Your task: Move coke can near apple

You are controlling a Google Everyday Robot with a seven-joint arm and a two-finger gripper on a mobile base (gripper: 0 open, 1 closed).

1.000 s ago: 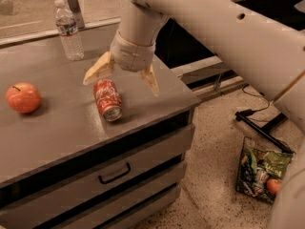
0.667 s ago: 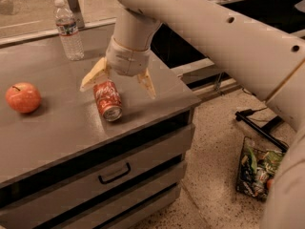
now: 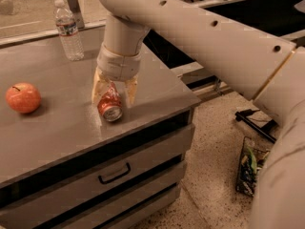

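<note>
The coke can lies on its side on the grey counter, its silver end facing the front edge. My gripper is straight above it, pointing down. Its yellowish fingers stand open on either side of the can's rear part, apart from it or just touching. The apple sits upright on the counter at the far left, well to the left of the can.
A clear water bottle with a white cap stands at the back of the counter. Drawers with a dark handle are below the counter's front edge. A wire basket of items sits on the speckled floor to the right.
My gripper has come down over the can and turned, so its fingers now straddle it. The can and apple have stayed in place.
</note>
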